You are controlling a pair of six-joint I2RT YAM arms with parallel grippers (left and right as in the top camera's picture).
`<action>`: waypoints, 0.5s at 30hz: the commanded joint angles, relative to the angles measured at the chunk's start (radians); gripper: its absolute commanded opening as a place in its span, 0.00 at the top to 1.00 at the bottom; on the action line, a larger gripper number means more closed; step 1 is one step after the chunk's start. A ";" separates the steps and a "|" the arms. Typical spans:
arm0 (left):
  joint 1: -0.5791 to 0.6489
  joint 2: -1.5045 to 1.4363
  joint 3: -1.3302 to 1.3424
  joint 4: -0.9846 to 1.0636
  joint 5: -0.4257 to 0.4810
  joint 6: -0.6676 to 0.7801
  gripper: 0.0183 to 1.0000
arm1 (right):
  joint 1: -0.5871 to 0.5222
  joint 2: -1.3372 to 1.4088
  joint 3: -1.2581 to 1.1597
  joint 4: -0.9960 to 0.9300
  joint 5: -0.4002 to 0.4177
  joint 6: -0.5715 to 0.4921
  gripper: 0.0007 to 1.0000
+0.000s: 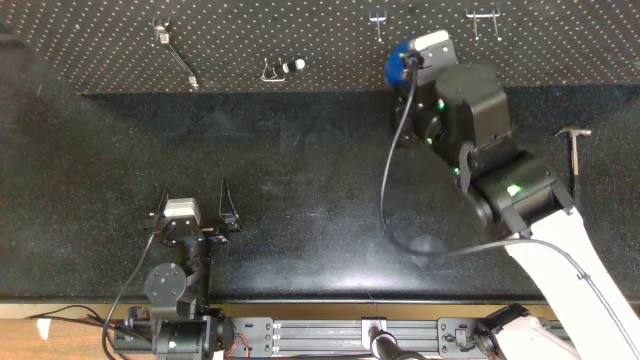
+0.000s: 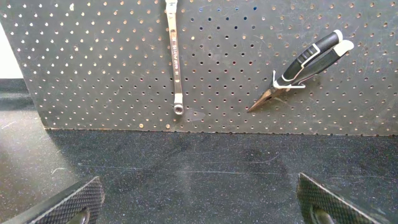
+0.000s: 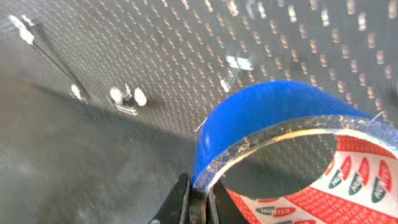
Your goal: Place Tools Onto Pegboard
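When we look down from above, the pegboard (image 1: 300, 40) runs along the far side of the table (image 1: 300, 170), with a wrench (image 1: 178, 55) hanging near its left end and pliers (image 1: 283, 67) hung just to the right of that. Two bare hooks (image 1: 377, 22) sit further right on the pegboard, and the right gripper (image 1: 413, 60) holds a blue roll of tape (image 1: 397, 62) against the board's lower part, below the nearer hook. A hammer (image 1: 575, 150) lies on the table in front of the pegboard's right end, apart from the board. The left gripper (image 1: 194, 198) sits well back from the pegboard, in front of its left part, with its fingers spread. From the left wrist we face the pegboard (image 2: 93, 62) square on: the wrench (image 2: 175, 56) hangs straight down, the pliers (image 2: 301, 65) rest tilted on their hook with the nose pointing down, and the left gripper (image 2: 199, 211) stands wide open above bare table. From the right wrist, the right gripper (image 3: 198, 205) pinches the wall of the roll of tape (image 3: 267, 118) between its closed fingers, close to the pegboard (image 3: 155, 37), with a hook (image 3: 239, 62) just beyond the roll.
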 commanded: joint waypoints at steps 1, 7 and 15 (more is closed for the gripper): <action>-0.003 -0.010 -0.004 -0.005 0.010 0.013 0.00 | 0.120 0.008 0.008 0.072 0.144 0.061 0.93; -0.003 -0.010 -0.004 -0.005 0.010 0.013 0.00 | 0.238 0.131 0.008 0.150 0.460 0.084 0.93; -0.003 -0.010 -0.004 -0.004 0.010 0.013 0.00 | 0.238 0.314 0.009 0.373 0.584 0.058 0.93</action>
